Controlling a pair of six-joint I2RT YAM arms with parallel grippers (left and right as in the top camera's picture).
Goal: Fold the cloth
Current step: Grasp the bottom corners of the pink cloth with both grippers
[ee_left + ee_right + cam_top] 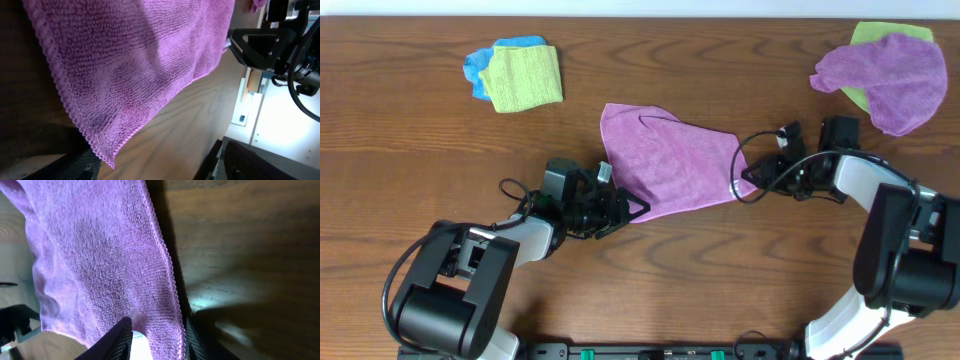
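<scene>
Flanking the cloth (665,165) at its near edge, the two tools sit one at each end of that edge. The left gripper (620,208) is at one near corner and the right gripper (752,178) at the other. The cloth lies on the table (720,290), between the two tools and ahead of both. Its long axis runs from one gripper across to the other, and its far corner points away beyond the left tool.

Neither arm is nearer, since each is already at its own corner.

In the right wrist view the fingers (122,337) stand partly apart. A narrowing strip of cloth runs in between them, its stitched hem close to the other finger. I cannot tell whether they are pinching it or only straddling it.

In the left wrist view the cloth's corner hangs just ahead of the tool, but the fingers themselves barely show. Whether they are apart or together I cannot tell.

My reading is that the fold turns on this shared edge. With both corners gripped, the edge would have to travel forward, away from both arms, and come down on the far edge. The two tools would need to stay level with each other so the hem lands square.

A violet cloth (890,75) lies well beyond the right tool and takes no part.
</scene>
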